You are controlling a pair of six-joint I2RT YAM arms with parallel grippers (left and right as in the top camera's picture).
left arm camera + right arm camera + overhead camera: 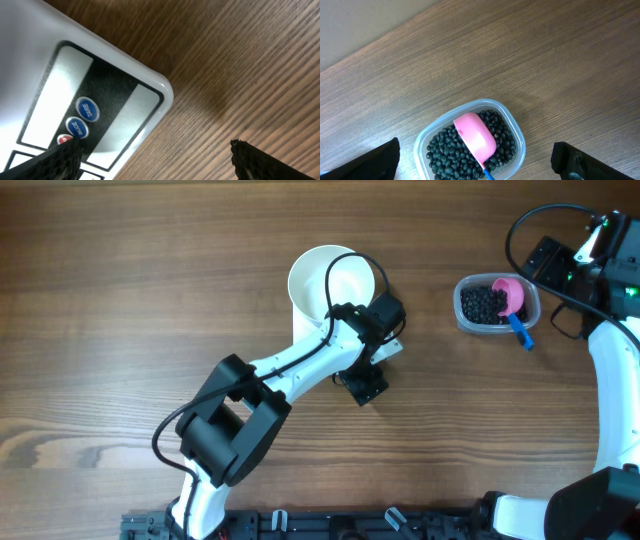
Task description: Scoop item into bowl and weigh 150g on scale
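scale (35, 45) beneath left fingers (57, 162), possibly touching

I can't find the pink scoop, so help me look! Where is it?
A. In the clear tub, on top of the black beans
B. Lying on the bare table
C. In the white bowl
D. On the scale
A: the pink scoop rests on the black beans inside the clear tub, with its blue handle sticking out over the rim.
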